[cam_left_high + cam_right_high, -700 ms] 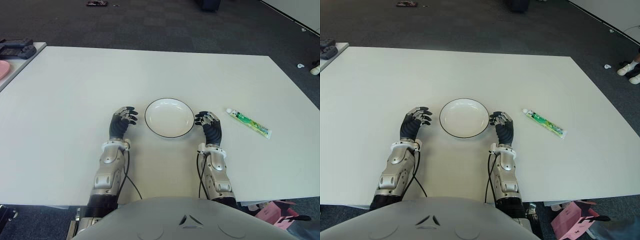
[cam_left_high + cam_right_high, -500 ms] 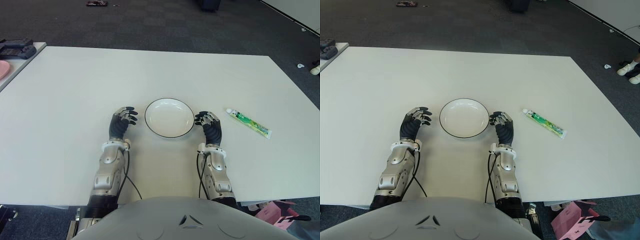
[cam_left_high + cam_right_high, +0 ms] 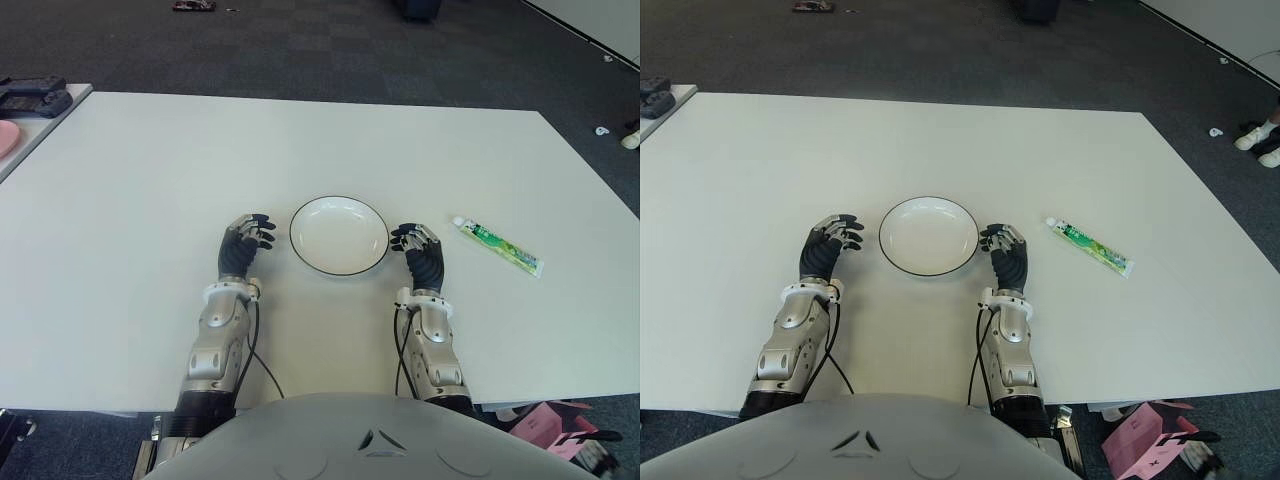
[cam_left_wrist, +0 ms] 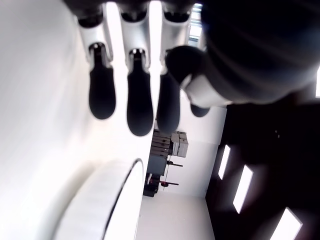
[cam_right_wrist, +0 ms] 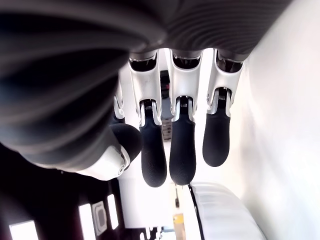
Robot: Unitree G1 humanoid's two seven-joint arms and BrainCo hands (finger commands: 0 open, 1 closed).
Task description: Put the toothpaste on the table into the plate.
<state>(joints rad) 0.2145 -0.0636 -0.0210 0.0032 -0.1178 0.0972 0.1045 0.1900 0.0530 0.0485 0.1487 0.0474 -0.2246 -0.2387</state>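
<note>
1. The left hand (image 3: 246, 245) is seen on the bench (image 3: 140, 170) just left of the plate (image 3: 339, 235); its fingers (image 4: 139, 95) are relaxed and half curled, and nothing is held.
2. The plate lies between the two hands, with nothing in it.
3. The right hand (image 3: 420, 252) is seen just right of the plate; its fingers (image 5: 182, 145) are loosely curled and likewise hold nothing.
4. The toothpaste (image 3: 497, 246) lies flat on the bench to the right of the right hand, apart from it, its cap end turned toward the plate.
5. The tube is judged to be light, soft and somewhat slippery; it would best be pinched across its middle, where it is fullest, since the flat crimped tail gives little to hold.
6. Compared with the earlier frames, almost nothing is changed: both hands, the plate and the tube are found in the same places, so the reach is not yet begun.
</note>
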